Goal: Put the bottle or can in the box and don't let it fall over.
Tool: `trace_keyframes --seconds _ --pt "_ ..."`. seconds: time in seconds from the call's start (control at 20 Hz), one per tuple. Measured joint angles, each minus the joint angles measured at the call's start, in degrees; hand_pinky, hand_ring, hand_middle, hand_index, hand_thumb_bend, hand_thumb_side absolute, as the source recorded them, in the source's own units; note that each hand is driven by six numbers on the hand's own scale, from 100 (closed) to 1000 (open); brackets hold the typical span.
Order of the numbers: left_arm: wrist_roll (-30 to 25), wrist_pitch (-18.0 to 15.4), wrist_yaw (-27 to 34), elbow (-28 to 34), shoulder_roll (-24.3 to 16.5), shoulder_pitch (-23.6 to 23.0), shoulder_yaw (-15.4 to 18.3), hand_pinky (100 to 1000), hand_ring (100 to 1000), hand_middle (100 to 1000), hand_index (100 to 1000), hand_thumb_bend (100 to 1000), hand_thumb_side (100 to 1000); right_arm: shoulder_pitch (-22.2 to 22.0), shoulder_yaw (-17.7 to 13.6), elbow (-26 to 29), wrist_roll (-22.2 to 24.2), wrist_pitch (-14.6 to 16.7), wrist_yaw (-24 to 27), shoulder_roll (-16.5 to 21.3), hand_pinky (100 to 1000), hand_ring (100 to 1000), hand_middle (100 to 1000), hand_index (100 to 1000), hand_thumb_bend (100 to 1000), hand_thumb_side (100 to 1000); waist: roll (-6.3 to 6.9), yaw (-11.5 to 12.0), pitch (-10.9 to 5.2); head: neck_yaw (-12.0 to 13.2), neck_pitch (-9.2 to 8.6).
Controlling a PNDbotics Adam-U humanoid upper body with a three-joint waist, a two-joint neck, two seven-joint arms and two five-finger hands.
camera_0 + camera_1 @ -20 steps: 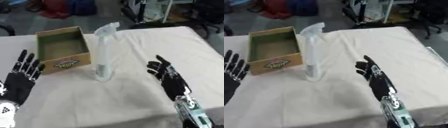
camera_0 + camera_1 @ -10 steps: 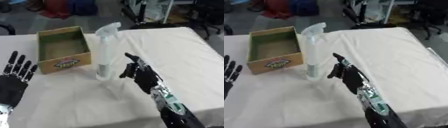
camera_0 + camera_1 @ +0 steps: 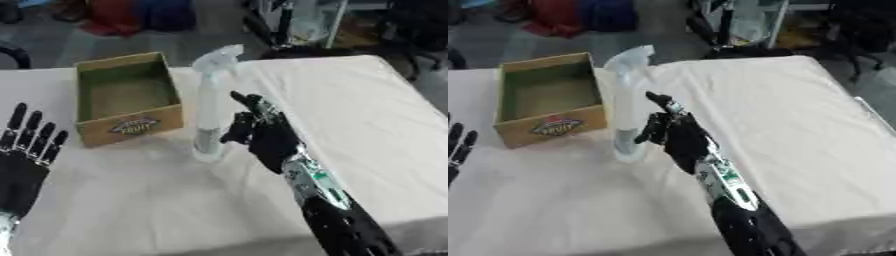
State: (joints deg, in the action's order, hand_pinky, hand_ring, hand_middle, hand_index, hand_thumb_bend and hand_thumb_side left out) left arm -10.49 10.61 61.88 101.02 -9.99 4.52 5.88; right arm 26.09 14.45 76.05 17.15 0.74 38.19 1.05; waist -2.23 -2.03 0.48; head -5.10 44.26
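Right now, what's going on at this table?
The robot's right hand is half closed right beside a clear spray bottle that stands upright on the cloth-covered table; whether it touches the bottle is unclear. An open cardboard box, with nothing visible inside, sits just left of the bottle. The left hand rests open at the lower left, fingers up. The bottle is not yet in the box.

Translucent, smooth plastic for the spray bottle (image 3: 208, 115) at centre frame. Matt brown cardboard for the box (image 3: 128, 97) at upper left, printed label on front. Cream cloth, softly creased, over the counter (image 3: 367, 110). Matt black casing on both hands (image 3: 267, 135) (image 3: 26, 160).
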Motion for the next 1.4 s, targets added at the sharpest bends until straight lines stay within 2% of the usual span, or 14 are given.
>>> trace_keyframes --seconds 0.35,0.8,1.0,1.15,1.4 --pt "0.0 0.1 -0.1 0.0 0.4 0.0 0.0 690 604 640 907 619 1000 4.7 -1.1 -1.6 -0.6 0.3 5.7 -1.0 548 440 365 1000 100 686 -0.01 0.4 0.06 -0.5 0.0" --pt "-0.1 0.5 -0.2 0.0 0.5 0.6 -0.1 687 603 637 906 618 1000 11.8 -1.7 -3.2 -1.2 1.0 14.8 -1.2 556 469 394 1000 100 673 0.29 2.4 0.34 -1.6 0.0" --pt "-0.3 0.8 -0.2 0.0 1.0 0.9 -0.7 687 603 637 906 616 1000 16.9 -2.1 -4.1 -1.0 1.4 14.7 -1.1 574 491 417 1000 100 692 0.63 4.3 0.39 -2.7 0.0" --pt "-0.6 1.3 0.0 0.0 1.3 1.9 -1.4 687 602 637 905 613 1000 21.1 -2.7 -6.4 -0.8 2.1 12.8 -1.3 575 494 421 1000 100 688 1.13 7.2 0.8 -4.6 0.0" --pt "-1.1 2.2 0.2 0.0 1.5 3.8 -2.6 686 602 636 905 615 1000 25.6 -4.6 -10.7 -0.3 4.0 9.5 -2.4 578 497 424 1000 100 690 1.14 11.0 1.73 -7.6 0.0"
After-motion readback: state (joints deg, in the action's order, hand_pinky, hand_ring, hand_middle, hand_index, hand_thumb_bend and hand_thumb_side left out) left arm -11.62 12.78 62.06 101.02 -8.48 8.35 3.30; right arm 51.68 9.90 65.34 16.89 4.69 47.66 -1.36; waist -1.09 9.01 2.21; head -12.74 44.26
